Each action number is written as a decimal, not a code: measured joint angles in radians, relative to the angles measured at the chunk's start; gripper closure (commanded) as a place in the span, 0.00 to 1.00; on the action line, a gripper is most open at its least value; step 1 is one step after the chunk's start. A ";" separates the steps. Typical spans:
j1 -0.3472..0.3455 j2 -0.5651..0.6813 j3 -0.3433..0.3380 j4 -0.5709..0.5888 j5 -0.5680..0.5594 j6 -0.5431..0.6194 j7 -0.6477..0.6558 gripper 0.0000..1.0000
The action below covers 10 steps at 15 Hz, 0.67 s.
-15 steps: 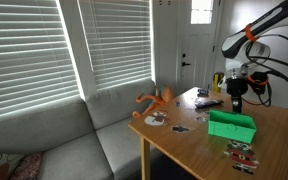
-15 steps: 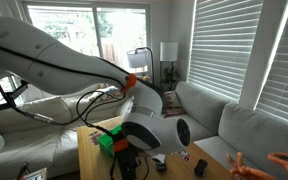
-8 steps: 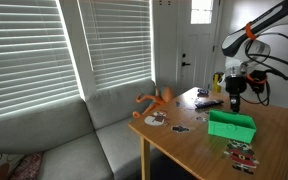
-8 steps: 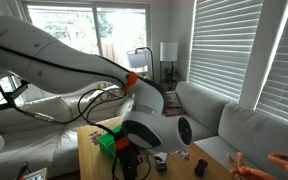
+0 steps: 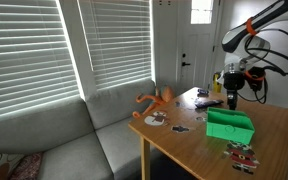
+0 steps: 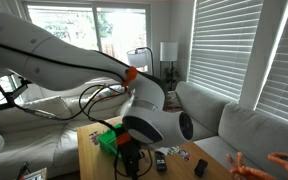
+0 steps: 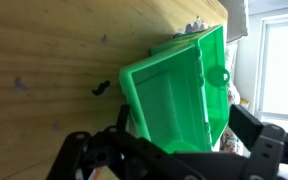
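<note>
A green plastic bin point(image 5: 230, 124) stands empty on the wooden table point(image 5: 189, 145), toward its far end. My gripper point(image 5: 232, 99) hangs just above and behind the bin, pointing down. In the wrist view the bin point(image 7: 174, 92) fills the middle, and my gripper point(image 7: 174, 150) is open, its dark fingers point(image 7: 267, 143) spread wide with nothing between them. In an exterior view the bulky arm hides most of the bin point(image 6: 108, 141) and my gripper point(image 6: 130, 166).
An orange toy point(image 5: 156, 100) lies at the table edge by the grey couch point(image 5: 54, 135). Small printed cards point(image 5: 244, 154) and dark bits point(image 5: 179, 128) are scattered on the wood. A tiny dark piece point(image 7: 101, 89) lies beside the bin. Window blinds hang behind the couch.
The arm has shifted slightly over the bin, and the gripper has risen a little. The jaws stay wide apart and the bin has moved slightly.
</note>
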<state>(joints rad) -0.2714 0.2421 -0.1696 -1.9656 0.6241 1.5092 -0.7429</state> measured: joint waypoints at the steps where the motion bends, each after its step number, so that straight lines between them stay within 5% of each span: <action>1: 0.000 0.000 0.000 0.002 0.005 -0.006 -0.001 0.00; 10: 0.007 -0.044 0.005 0.012 0.014 -0.031 -0.007 0.00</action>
<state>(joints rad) -0.2647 0.1985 -0.1648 -1.9535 0.6383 1.4786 -0.7503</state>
